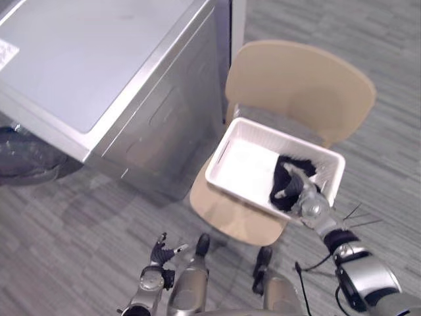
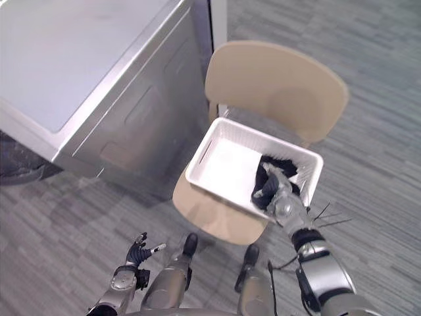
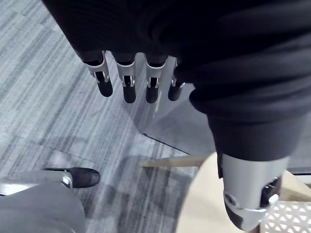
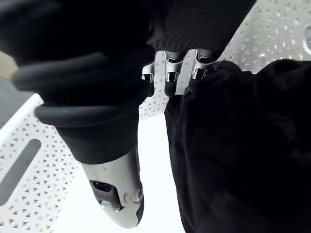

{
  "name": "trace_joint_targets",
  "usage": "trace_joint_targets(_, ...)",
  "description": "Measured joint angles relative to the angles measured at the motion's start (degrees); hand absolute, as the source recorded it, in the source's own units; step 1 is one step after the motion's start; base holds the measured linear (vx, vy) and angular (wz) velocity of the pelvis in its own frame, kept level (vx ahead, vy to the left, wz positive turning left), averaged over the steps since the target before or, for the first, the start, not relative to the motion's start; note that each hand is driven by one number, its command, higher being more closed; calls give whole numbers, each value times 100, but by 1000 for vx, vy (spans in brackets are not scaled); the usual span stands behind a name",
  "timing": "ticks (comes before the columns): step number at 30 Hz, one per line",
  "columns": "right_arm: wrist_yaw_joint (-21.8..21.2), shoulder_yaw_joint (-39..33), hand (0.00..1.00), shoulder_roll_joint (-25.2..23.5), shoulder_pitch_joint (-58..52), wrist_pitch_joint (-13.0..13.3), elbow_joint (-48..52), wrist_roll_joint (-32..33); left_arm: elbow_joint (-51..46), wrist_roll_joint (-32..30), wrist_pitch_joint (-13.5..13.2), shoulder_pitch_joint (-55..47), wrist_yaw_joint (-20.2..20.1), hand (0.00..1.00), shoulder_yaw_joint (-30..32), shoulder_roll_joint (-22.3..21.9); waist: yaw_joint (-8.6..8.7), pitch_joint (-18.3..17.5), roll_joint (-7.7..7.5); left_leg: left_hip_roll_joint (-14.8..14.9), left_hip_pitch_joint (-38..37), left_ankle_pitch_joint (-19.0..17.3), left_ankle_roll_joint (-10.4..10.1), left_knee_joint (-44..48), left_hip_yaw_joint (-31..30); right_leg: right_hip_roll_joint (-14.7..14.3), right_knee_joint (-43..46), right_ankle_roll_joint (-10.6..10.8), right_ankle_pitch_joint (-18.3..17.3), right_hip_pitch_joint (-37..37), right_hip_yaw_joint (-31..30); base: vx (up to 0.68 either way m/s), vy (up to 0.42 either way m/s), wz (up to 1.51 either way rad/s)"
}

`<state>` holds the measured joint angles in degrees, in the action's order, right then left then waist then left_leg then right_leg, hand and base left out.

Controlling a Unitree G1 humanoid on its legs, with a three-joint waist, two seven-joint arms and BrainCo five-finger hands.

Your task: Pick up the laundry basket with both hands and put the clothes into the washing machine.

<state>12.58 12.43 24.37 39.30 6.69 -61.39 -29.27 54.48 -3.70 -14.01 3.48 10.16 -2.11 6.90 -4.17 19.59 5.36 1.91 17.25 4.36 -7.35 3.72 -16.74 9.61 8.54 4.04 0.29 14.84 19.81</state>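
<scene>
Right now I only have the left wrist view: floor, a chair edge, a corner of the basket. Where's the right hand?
Observer: The right hand is inside the white basket, down on the black clothes.
Operator: Where does the basket sit?
Observer: On the seat of a tan chair, right beside the grey washing machine.
Operator: Is the basket full?
Observer: No. The clothes are piled at the end nearer the robot's right. The rest of the basket floor is bare white.
</scene>
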Motion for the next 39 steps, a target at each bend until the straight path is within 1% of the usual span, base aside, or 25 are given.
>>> trace_joint_targets(1, 6, 1, 0, 64, 119, -62, -87, -15, -24, 87, -18, 11, 0, 0, -5, -4, -11, 29, 41, 5, 75, 31, 31, -71, -48, 13, 32, 4, 12, 106, 21, -156, 8, 21)
trace_joint_targets(3, 20, 4, 0, 200, 264, -99, -188, -31, -62, 100, -30, 37, 9, 0, -5, -3, -43, 90, 124, 26, 152, 38, 42, -247, -58, 42, 155, 22, -2, 283, 47, -173, 27, 16)
trace_joint_targets(5, 100, 27, 0, 449, 482, -207, -489, -63, -93, 229, -35, 149, 26, 0, -12, -9, -178, 202, 200, -1, 271, 177, 49, -422, -111, 162, 383, 50, -9, 554, 42, -196, 19, 18)
trace_joint_targets(6, 102, 38, 0, 491, 538, -244, -551, -63, -95, 292, -36, 175, 32, 0, -12, -8, -192, 232, 227, -12, 287, 213, 38, -478, -129, 189, 440, 58, -17, 606, 47, -180, 6, 17)
trace_joint_targets(7, 119, 44, 0, 599, 666, -324, -664, -74, -110, 353, -38, 230, 99, 0, -15, -13, -285, 244, 246, -40, 379, 342, 36, -641, -180, 276, 637, 59, -46, 853, 34, -136, -1, 15)
trace_joint_targets(10, 112, 42, 0, 677, 807, -388, -756, -232, -197, 426, -39, 239, 119, 0, -22, -35, -296, 267, 258, -86, 472, 486, 28, -789, -218, 403, 916, 104, -142, 1095, 48, -97, -25, 17)
trace_joint_targets(11, 88, 43, 100, 721, 841, -431, -759, -295, -217, 431, -40, 249, 118, 0, -26, -77, -307, 276, 257, -119, 515, 552, 19, -823, -239, 474, 1077, 102, -202, 1207, 47, -57, -63, 19)
trace_joint_targets(14, -14, 45, 100, 776, 892, -507, -791, -328, -229, 438, -39, 290, 110, 0, -156, -179, -308, 278, 254, -222, 559, 624, 17, -893, -290, 660, 1485, 127, -420, 1429, 34, -37, -81, 18)
trace_joint_targets(17, -33, 68, 100, 778, 1043, -527, -759, -392, -234, 469, -34, 341, 104, 0, -228, -247, -317, 285, 244, -231, 602, 667, 20, -893, -273, 737, 1701, 96, -539, 1574, -12, -13, -109, 4)
trace_joint_targets(19, -49, 116, 100, 769, 1052, -531, -724, -345, -235, 507, -35, 406, 105, 0, -230, -292, -330, 285, 243, -218, 581, 683, 36, -889, -255, 740, 1791, 88, -605, 1592, -43, 5, -139, -1)
trace_joint_targets(22, -38, 174, 100, 710, 1051, -515, -619, -50, -239, 532, -36, 486, 104, 0, -251, -363, -335, 287, 240, -186, 567, 703, 12, -886, -204, 686, 1836, 67, -639, 1643, -117, 7, -117, -11)
trace_joint_targets(25, -34, 151, 100, 628, 1043, -480, -392, 501, -219, 534, -34, 496, 104, 0, -278, -368, -285, 295, 228, -160, 454, 703, 12, -890, -182, 613, 1780, 62, -633, 1548, -171, 6, -95, -13)
trace_joint_targets(28, -23, 30, 100, 521, 1038, -460, 36, 1066, -220, 536, -35, 499, 105, 0, -275, -318, -283, 297, 224, -28, 281, 697, 10, -900, -163, 416, 1447, 15, -510, 1252, -175, -12, -65, -17)
trace_joint_targets(29, -16, -36, 100, 519, 1038, -407, 278, 1333, -222, 536, -37, 501, 105, 0, -274, -306, -284, 297, 223, 24, 239, 695, 9, -902, -164, 344, 1327, 9, -459, 1163, -163, -31, -76, -12)
trace_joint_targets(32, 55, -263, 100, 488, 1039, -255, 877, 1850, -214, 536, -30, 501, 105, 0, -273, -255, -276, 290, 208, 138, 211, 679, -8, -906, -162, 181, 1066, -12, -340, 1030, -132, -44, -62, -9)
trace_joint_targets(35, 126, -456, 100, 323, 1036, -120, 1191, 2293, -206, 535, -18, 485, 104, 0, -228, -168, -273, 283, 193, 220, 163, 675, -13, -908, -123, 60, 870, -29, -225, 898, -129, -36, -60, -7)
trace_joint_targets(36, 127, -480, 100, 264, 1015, -58, 1309, 2491, -199, 534, -11, 468, 105, 0, -212, -146, -263, 281, 189, 233, 113, 675, -13, -908, -112, 38, 802, -20, -196, 826, -129, -21, -60, -9)
trace_joint_targets(38, 128, -490, 100, 219, 1006, -19, 1486, 2711, -193, 534, -4, 433, 104, 0, -198, -139, -229, 279, 185, 232, 49, 675, -13, -909, -93, 29, 741, -17, -162, 740, -140, -15, -43, -6)
trace_joint_targets(39, 127, -535, 100, 183, 976, 43, 1589, 2771, -156, 532, -1, 417, 104, 0, -190, -131, -217, 263, 155, 237, 27, 674, -12, -910, -64, 12, 685, -18, -124, 705, -160, -12, -30, -8)
